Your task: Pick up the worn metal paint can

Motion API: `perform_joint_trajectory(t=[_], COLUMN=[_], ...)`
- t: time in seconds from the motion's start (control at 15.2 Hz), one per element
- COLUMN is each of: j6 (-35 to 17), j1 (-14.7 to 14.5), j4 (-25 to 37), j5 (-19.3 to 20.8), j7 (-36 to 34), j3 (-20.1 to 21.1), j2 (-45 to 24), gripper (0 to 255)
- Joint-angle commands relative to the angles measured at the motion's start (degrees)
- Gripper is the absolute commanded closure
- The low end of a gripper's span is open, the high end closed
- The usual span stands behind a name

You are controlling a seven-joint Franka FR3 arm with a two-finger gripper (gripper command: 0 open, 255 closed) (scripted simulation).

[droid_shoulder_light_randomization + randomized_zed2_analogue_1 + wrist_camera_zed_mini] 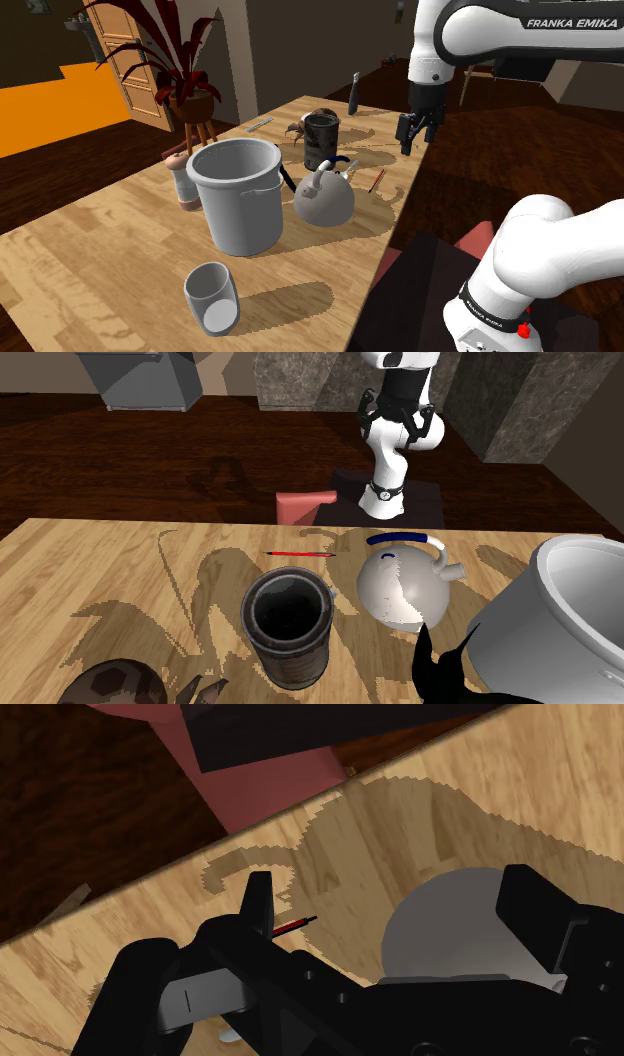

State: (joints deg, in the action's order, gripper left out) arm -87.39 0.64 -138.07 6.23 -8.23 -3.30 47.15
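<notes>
Dark paint can (321, 140) near white kettle (324, 197), grey bucket (240, 195) alongside, pincer (412, 145) spread, empty

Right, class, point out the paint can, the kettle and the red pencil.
paint can (321, 148), shoulder view, its dark side wall.
kettle (395, 587), second exterior view, its white body.
red pencil (300, 554), second exterior view, middle of its shaft.

Shoulder view overlooks table (100, 250); second faces arm (386, 452), low; both share kettle (325, 202).
</notes>
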Motion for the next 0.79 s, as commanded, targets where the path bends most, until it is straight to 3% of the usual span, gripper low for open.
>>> perform_joint_trajectory(t=[0.0, 0.73], j6=[0.0, -8.9], j1=[0.0, -1.0], j4=[0.0, 17.0], j5=[0.0, -1.3], j7=[0.0, 2.3], j3=[0.0, -2.7], j2=[0.0, -26.3], gripper=[0, 0])
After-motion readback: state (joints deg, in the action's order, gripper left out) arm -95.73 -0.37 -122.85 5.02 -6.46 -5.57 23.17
